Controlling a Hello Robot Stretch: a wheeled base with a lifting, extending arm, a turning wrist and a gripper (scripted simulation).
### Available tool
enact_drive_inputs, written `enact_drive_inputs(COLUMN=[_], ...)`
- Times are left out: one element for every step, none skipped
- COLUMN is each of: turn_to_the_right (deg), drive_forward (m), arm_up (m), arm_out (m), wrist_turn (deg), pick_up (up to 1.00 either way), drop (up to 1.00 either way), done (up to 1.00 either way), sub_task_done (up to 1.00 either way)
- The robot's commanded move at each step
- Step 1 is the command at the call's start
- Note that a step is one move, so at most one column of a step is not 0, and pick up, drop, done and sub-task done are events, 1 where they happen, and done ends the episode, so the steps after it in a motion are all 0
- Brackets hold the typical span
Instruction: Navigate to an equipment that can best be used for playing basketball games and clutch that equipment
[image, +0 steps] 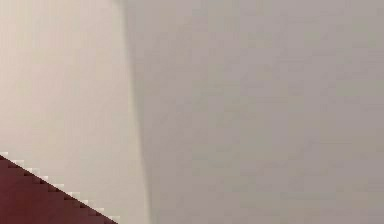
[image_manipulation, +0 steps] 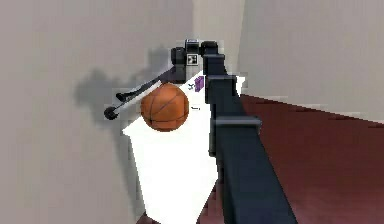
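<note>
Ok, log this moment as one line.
target: round orange basketball at white boxy table edge | dark arm bar extended | jaws near ball, hold: cannot tell | ahead: pale wall

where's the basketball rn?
Arm side view, left of centre: the basketball is at the white counter's near end by the wall, just left of the dark arm.

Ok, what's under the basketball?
A white cabinet top, with the basketball standing toward its near end. The spot directly beneath the ball is covered by the ball itself, and the dark arm hides the top's right side.
</note>
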Motion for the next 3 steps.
enact_drive_inputs(turn_to_the_right=[0.0,0.0,0.0], drive_forward=[0.00,0.00,0.00], arm_up=[0.00,0.00,-0.16], arm_out=[0.00,0.00,0.00], wrist_turn=[45.0,18.0,0.0], pick_up=[0.00,0.00,0.00], drop=[0.00,0.00,0.00], done=[0.00,0.00,0.00], sub_task_done=[0.00,0.00,0.00])
